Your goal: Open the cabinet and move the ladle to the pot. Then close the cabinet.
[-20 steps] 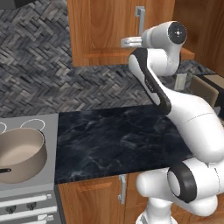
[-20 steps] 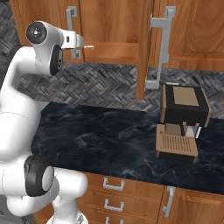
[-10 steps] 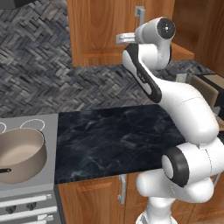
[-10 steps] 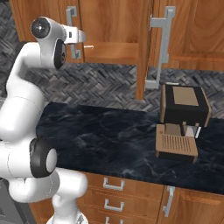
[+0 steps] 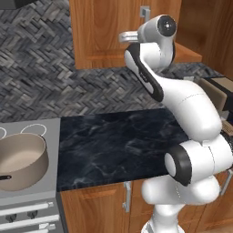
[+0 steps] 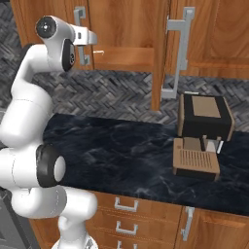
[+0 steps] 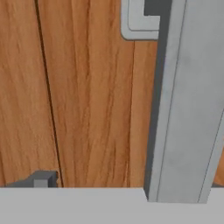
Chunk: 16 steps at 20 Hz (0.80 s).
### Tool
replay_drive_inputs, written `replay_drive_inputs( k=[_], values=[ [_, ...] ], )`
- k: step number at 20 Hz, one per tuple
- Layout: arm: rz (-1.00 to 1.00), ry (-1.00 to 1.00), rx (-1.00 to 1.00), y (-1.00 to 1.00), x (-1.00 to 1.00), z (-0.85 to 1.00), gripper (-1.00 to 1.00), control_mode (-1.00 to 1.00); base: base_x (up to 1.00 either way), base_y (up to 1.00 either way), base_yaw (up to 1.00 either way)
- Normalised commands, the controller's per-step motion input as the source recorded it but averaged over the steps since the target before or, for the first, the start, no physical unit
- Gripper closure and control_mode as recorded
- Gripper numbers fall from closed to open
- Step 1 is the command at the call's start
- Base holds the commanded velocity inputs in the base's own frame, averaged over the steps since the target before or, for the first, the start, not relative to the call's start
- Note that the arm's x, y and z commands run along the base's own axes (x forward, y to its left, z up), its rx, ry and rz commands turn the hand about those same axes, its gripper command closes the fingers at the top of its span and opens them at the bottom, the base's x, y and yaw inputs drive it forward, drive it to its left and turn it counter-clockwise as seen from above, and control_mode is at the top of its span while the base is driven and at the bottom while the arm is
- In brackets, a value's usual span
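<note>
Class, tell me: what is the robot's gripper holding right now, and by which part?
Nothing is held: the gripper is open, close to the cabinet's bar handle.

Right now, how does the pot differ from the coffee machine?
The pot is round and beige; the coffee machine is boxy and black and tan. The pot sits open-topped on the grey stove; the coffee machine stands on the black marble counter. Both stand upright.
</note>
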Motion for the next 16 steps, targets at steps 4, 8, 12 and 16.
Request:
replay_drive_inputs(
  k=[4,8,12,16],
  values=[
    [0.0,0.07,0.01,0.63,0.07,0.0,1.0,-1.0,0.0,0.0,0.0],
    [0.02,0.01,0.03,0.7,-0.36,0.0,1.0,-1.0,0.0,0.0,0.0],
    [0.04,0.0,0.01,0.82,-0.92,0.0,1.0,-1.0,0.0,0.0,0.0],
    [0.03,-0.04,0.0,0.94,-1.0,0.03,1.0,-1.0,0.0,0.0,0.0]
  ],
)
